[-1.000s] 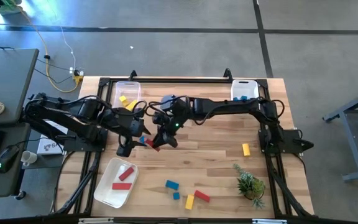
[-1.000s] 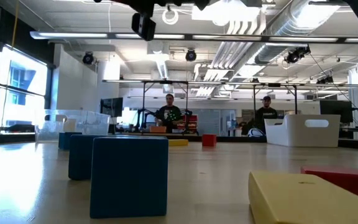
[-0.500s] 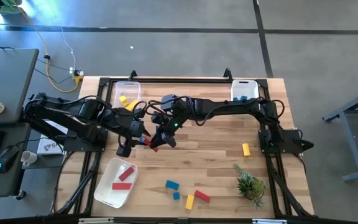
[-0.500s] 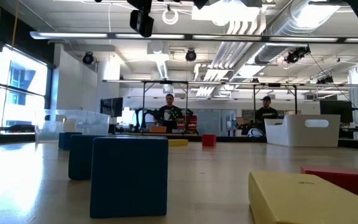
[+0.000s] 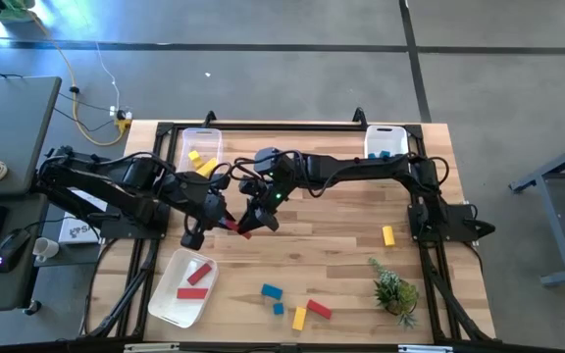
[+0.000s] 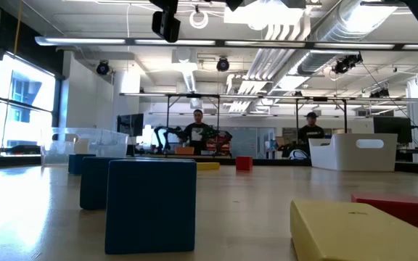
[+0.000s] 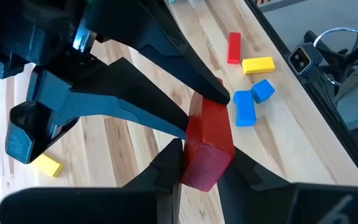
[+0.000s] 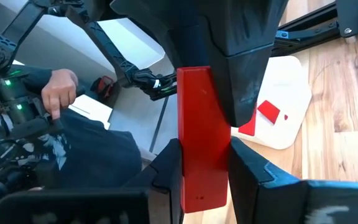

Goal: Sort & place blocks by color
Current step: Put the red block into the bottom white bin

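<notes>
A red bar block hangs above the table's middle left, between my two grippers. My left gripper comes from the left and is shut on one end of it. My right gripper comes from the right and is shut on the other end. Loose blocks lie near the front edge: two blue, a yellow and a red. Another yellow block lies at the right. My left gripper pinches the red bar's near end between its two fingers, on two opposite sides. It comes from the table's left, in line with the bar. The bar is lifted clear of the table. My right gripper pinches the bar's opposite end between its two fingers, coming from the table's right, across the bar. The bar runs crosswise to the fingers, toward the left gripper, clear of the table.
A white tray with red blocks sits near left. A clear bin with yellow blocks stands far left, a white bin with blue blocks far right. A small green plant stands near right. People stand in the room behind.
My left gripper has edged toward the red bar that the right gripper holds up, and has taken hold of its free end. The right gripper and the bar have stayed about where they were.
</notes>
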Tool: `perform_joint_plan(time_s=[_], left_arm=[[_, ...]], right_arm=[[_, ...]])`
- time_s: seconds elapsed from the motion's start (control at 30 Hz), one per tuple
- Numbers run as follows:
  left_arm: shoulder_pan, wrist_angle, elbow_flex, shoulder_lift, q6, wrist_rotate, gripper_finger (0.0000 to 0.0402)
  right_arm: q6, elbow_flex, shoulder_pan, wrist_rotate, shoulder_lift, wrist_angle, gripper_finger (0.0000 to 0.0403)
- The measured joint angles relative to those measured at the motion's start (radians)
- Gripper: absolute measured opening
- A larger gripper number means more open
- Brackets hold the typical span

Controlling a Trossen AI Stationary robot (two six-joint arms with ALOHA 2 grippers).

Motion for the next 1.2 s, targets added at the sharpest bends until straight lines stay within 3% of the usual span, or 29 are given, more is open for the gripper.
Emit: perform_joint_plan(time_s=[0.47,0.8,1.03,1.2], left_arm=[[-0.063,-0.09,0.0,0.0,-0.152,0.021,0.0049],[-0.25,-0.297,0.0,0.0,-0.457,0.266,0.0047],[-0.41,-0.341,-0.008,-0.001,-0.578,0.283,0.0043],[-0.462,-0.34,-0.095,-0.001,-0.636,0.312,0.0043]], right_arm=[[-0.049,0.0,0.015,0.056,0.0,-0.002,0.0187],[-0.08,0.0,0.002,0.076,0.0,-0.078,0.0194],[-0.098,0.0,0.003,0.151,0.0,-0.128,0.0195],[-0.105,0.0,0.005,0.161,0.0,-0.186,0.0195]])
